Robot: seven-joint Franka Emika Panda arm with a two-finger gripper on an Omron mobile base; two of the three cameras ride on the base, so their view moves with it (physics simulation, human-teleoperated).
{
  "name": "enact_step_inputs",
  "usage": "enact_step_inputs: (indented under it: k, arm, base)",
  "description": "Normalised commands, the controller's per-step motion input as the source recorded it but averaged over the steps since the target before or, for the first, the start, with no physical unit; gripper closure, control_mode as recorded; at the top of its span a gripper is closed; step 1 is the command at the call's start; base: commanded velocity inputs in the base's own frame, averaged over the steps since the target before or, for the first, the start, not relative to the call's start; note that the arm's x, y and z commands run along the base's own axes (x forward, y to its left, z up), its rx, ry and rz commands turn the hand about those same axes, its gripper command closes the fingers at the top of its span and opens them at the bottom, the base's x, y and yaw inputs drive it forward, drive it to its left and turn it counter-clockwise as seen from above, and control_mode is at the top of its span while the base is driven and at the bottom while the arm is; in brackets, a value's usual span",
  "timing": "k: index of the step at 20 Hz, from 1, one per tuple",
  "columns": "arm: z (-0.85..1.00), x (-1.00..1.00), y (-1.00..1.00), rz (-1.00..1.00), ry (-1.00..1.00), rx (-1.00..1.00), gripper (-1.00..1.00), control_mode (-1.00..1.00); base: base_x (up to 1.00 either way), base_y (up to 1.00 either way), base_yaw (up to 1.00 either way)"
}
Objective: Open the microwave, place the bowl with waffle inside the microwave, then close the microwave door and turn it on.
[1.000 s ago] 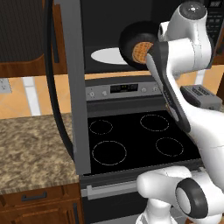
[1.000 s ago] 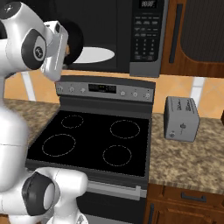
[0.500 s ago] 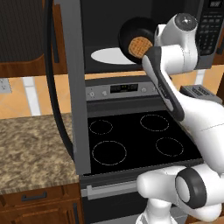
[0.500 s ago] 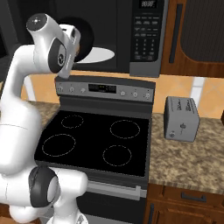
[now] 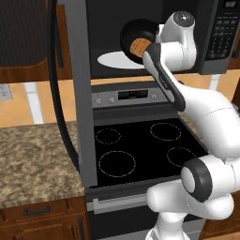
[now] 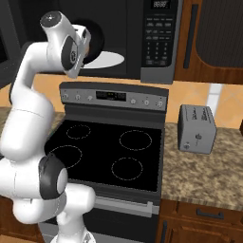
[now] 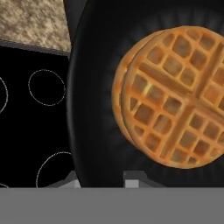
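Note:
The microwave (image 5: 216,38) hangs above the stove with the microwave door (image 5: 78,98) swung wide open to the left. A white round plate (image 5: 112,60) lies inside it. My gripper (image 7: 103,180) is shut on the rim of the black bowl (image 5: 130,36), holding it steeply tilted at the mouth of the cavity, just above the plate's right side. The waffle (image 5: 139,47) rests in the bowl, facing the left base camera. In the hand view the bowl (image 7: 94,100) and the waffle (image 7: 175,96) loom close. From the right base view the bowl (image 6: 96,37) peeks out behind my hand.
A black-topped stove (image 5: 140,150) lies directly below the microwave, with granite counter (image 5: 33,159) to its left. A grey toaster (image 6: 196,129) stands on the counter to the stove's right. The open door's dark bar handle (image 5: 57,93) juts over the counter's left side.
My arm has lifted and reached further in, carrying the bowl with the waffle a little higher and deeper toward the microwave cavity. The door has stayed open.

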Motion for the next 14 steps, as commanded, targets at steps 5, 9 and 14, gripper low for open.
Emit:
enact_step_inputs:
  k: [5, 9, 14]
  arm:
    - [-0.17, 0.57, 0.19, 0.0, 0.08, 0.0, 1.0, -1.0]
    - [-0.18, 0.69, 0.09, 0.0, 0.06, 0.02, 1.0, -1.0]
    - [-0.13, 0.67, 0.0, 0.0, 0.02, 0.08, 1.0, -1.0]
  base:
    - [0.0, 0.0, 0.0]
    - [0.0, 0.0, 0.0]
    - [0.0, 0.0, 0.0]
